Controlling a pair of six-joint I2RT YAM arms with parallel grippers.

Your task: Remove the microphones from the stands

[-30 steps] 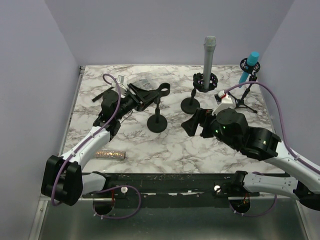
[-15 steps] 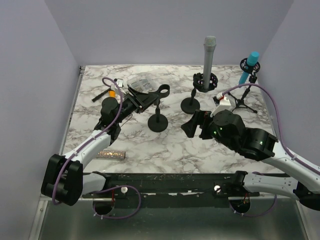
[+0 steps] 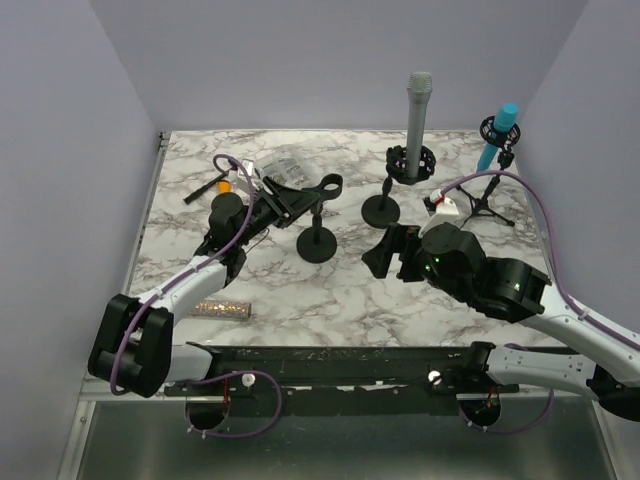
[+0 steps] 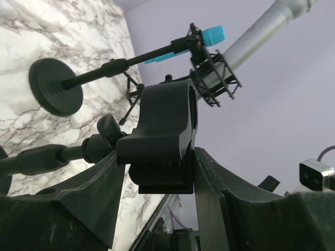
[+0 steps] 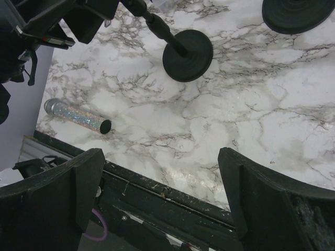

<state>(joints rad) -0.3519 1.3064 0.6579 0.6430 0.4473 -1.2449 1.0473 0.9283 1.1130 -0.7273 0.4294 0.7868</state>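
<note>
My left gripper (image 3: 283, 197) is shut on the empty black clip (image 3: 322, 186) of a short stand with a round base (image 3: 317, 245). In the left wrist view both fingers press the clip (image 4: 167, 125) from the sides. A glittery microphone (image 3: 221, 308) lies flat on the table near the front left, also in the right wrist view (image 5: 76, 116). A grey microphone (image 3: 416, 110) stands upright in a shock mount (image 3: 410, 162) at the back. A blue microphone (image 3: 497, 133) sits tilted on a tripod (image 3: 490, 200). My right gripper (image 3: 390, 250) is open and empty above the table middle.
Small loose items and a clear bag (image 3: 280, 160) lie at the back left. The grey microphone's stand has a round base (image 3: 381, 210) just behind my right gripper. The table's black front rail (image 5: 172, 193) shows under my right gripper. Purple walls enclose the table.
My left wrist has shifted slightly down with the clip in it. My right gripper has moved slightly down.
</note>
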